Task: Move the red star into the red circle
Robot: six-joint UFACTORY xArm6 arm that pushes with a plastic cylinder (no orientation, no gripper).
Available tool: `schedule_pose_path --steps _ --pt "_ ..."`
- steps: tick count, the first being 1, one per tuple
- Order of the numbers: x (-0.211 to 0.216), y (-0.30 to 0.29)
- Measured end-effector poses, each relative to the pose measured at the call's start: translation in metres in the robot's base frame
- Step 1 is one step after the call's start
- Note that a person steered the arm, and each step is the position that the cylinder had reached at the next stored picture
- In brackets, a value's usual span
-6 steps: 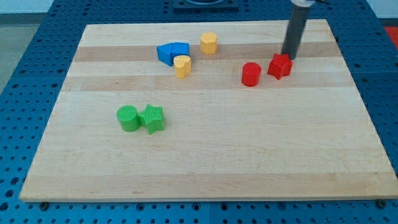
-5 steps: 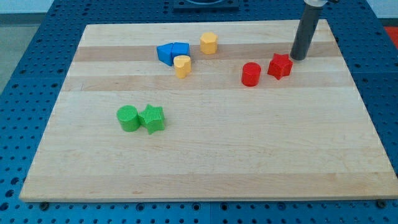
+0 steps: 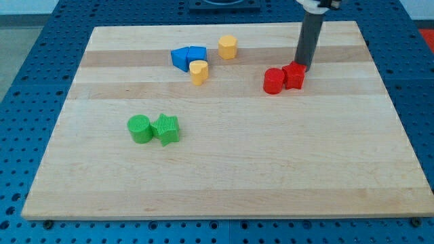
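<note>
The red star lies on the wooden board at the upper right and touches the red circle on its left side. My tip rests against the star's upper right edge. The dark rod rises from there toward the view's top.
Two blue blocks sit together at the upper middle, with a yellow block just below them and a yellow hexagon to their right. A green circle and a green star touch at the left. The board's edges lie all around.
My tip swung out to the right, then came back left and pushed the red star leftward until it touched the red circle.
</note>
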State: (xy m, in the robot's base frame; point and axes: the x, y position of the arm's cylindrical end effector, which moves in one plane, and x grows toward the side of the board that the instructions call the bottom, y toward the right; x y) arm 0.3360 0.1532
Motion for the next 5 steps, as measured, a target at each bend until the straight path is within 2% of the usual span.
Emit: schedule_pose_path --steps 2,5 --pt "0.001 -0.006" --pt "0.05 -0.063"
